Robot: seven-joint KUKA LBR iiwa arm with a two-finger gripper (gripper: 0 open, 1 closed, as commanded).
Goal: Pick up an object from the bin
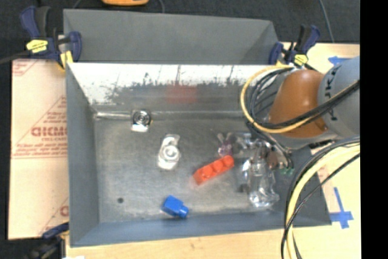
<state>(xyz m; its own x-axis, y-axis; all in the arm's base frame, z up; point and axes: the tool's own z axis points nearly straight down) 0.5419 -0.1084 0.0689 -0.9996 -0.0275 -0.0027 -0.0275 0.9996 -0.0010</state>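
My gripper (255, 174) hangs low in the right part of the bin, under the arm's orange cover. An orange-red toy brick (213, 170) lies just to its left, slightly tilted and apart from it. A small purplish clear piece (227, 144) sits at the gripper's upper left. A pale, shiny thing (262, 197) lies on the bin floor right at the gripper's lower end; I cannot tell whether it is being touched.
Further left lie a white plastic piece (169, 152), a small silver round thing (140, 119) near the back wall, and a blue block (175, 207) by the front wall. The arm and its cables cover the bin's right side.
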